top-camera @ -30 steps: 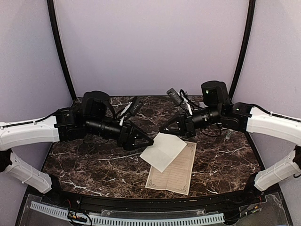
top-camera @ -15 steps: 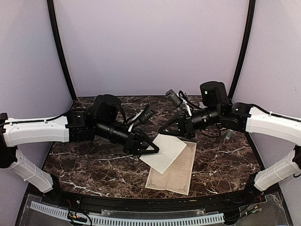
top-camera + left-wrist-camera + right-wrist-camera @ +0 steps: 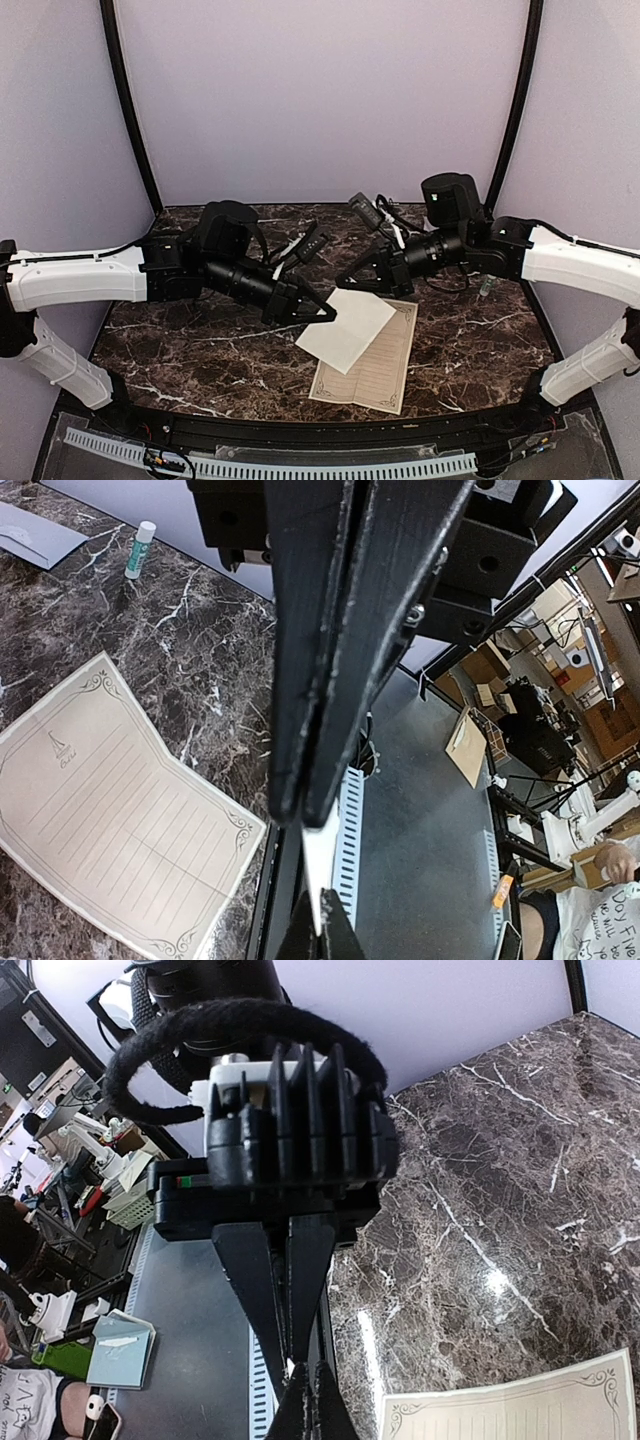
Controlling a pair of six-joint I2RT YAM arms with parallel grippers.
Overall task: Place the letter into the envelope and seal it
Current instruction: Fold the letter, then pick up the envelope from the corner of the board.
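Note:
A plain off-white sheet of the letter [image 3: 350, 328] hangs well above the table between both grippers. My left gripper [image 3: 328, 314] is shut on its left edge; in the left wrist view the paper [image 3: 320, 870] sticks out as a thin white sliver below the closed gripper [image 3: 302, 818]. My right gripper [image 3: 347, 285] is shut on the sheet's far corner, and only a speck of white shows at its tips [image 3: 298, 1360]. Another letter sheet [image 3: 378, 365], with ruled lines and an ornate border, lies flat beneath [image 3: 110, 810] [image 3: 520, 1415]. The grey-lavender envelope [image 3: 35, 535] lies on the marble, apart from both grippers.
A small glue stick [image 3: 140, 548] stands near the envelope. The dark marble tabletop [image 3: 200, 350] ends in a black rail and a slotted white strip [image 3: 300, 465] at the near edge. Purple walls close in the back and both sides.
My left arm moved right to the hanging sheet's left edge and its jaws went from open to shut on the paper. The right gripper kept its grip and barely moved.

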